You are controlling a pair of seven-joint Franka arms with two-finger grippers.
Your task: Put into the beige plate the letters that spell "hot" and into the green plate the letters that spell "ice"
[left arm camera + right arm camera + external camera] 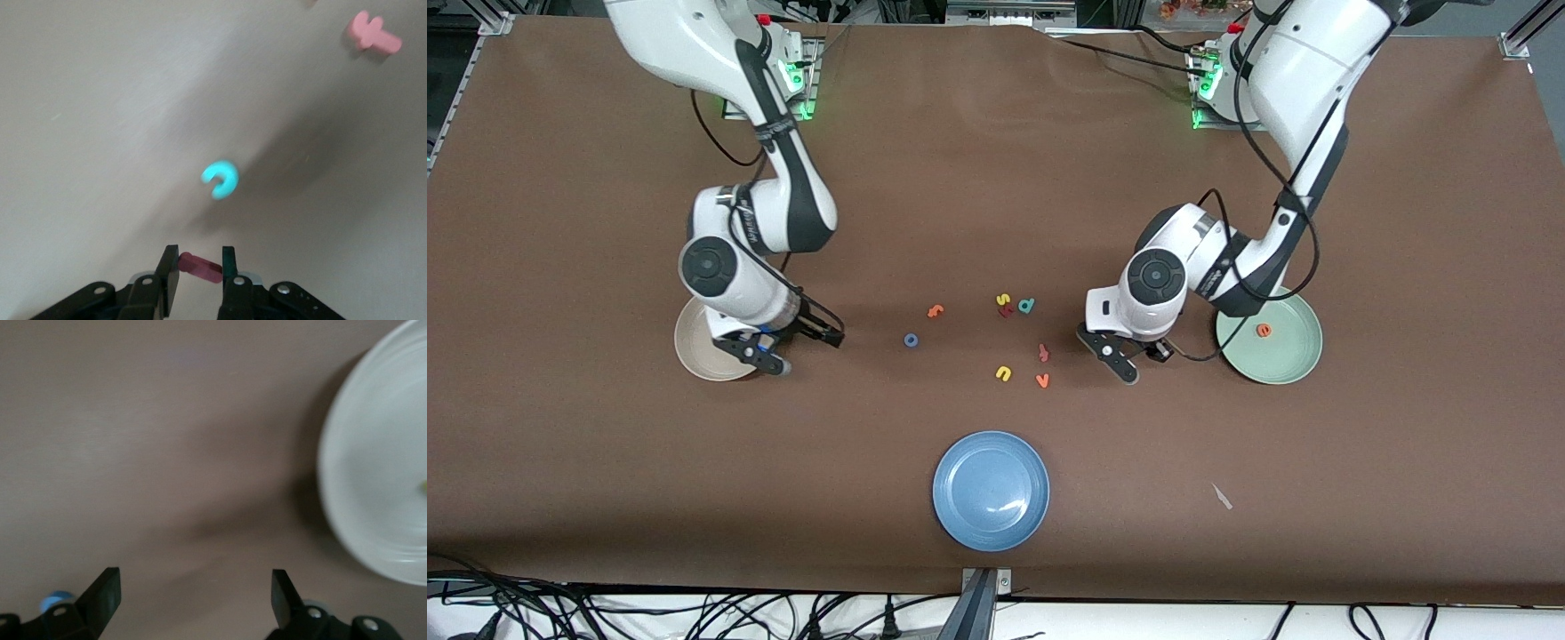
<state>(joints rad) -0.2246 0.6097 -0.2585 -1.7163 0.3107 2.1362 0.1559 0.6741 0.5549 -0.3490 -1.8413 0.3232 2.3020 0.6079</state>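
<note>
Two pincers low over the counter (560,267); clock read on your front view, twelve toward the robots' bases. Your left pincer (200,259) pinches the dark red i (203,268) at nine o'clock of the green plate (1294,364); the teal c (220,180) lies on the counter near it. Orange e (1264,331) sits in that plate. Your right pincer (193,593) is spread wide, empty, at three o'clock of the beige plate (694,356). Blue o (911,340) and orange t (935,311) lie on the counter between the arms.
</note>
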